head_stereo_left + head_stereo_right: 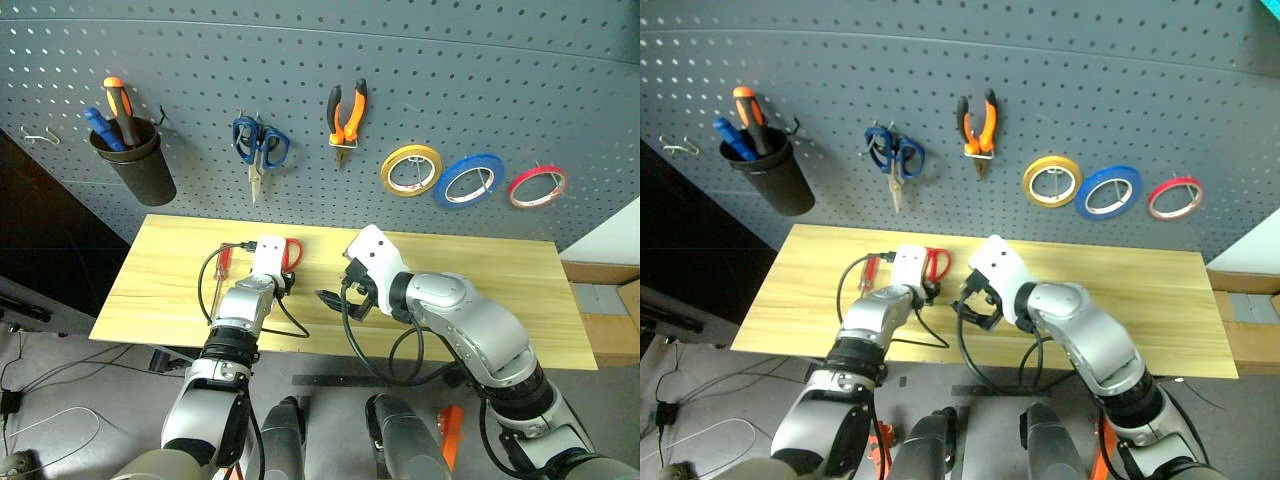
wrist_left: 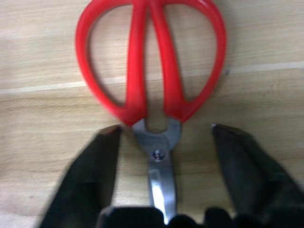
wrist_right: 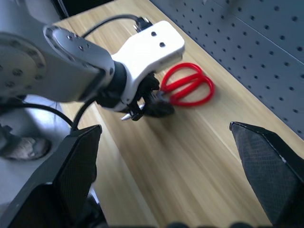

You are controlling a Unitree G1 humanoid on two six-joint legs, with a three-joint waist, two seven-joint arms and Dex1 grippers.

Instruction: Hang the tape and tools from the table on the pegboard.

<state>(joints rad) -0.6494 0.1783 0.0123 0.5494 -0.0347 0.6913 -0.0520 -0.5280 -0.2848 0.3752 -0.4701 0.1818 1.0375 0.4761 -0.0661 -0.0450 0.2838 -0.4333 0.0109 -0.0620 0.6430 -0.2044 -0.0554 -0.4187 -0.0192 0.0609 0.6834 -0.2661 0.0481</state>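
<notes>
The red-handled scissors [image 2: 149,61] lie flat on the table [image 1: 480,290], handles toward the pegboard [image 1: 450,80]. My left gripper [image 2: 164,128] is low over them and open, one finger on each side of the pivot and neither touching it. The slim red-handled screwdriver [image 1: 218,270] lies just left of that arm. My right gripper [image 3: 164,127] hovers open and empty to the right of the scissors, pointing at them. On the pegboard hang the orange-and-black pliers [image 1: 347,118] and, at the far right, the thin red tape [image 1: 537,186].
Also on the pegboard are a black cup [image 1: 132,160] with orange and blue screwdrivers, blue-handled scissors [image 1: 260,145], a yellow roll [image 1: 411,170] and a blue roll [image 1: 468,180]. A bare hook [image 1: 35,135] sits far left. Black cables trail from both wrists over the table's front edge.
</notes>
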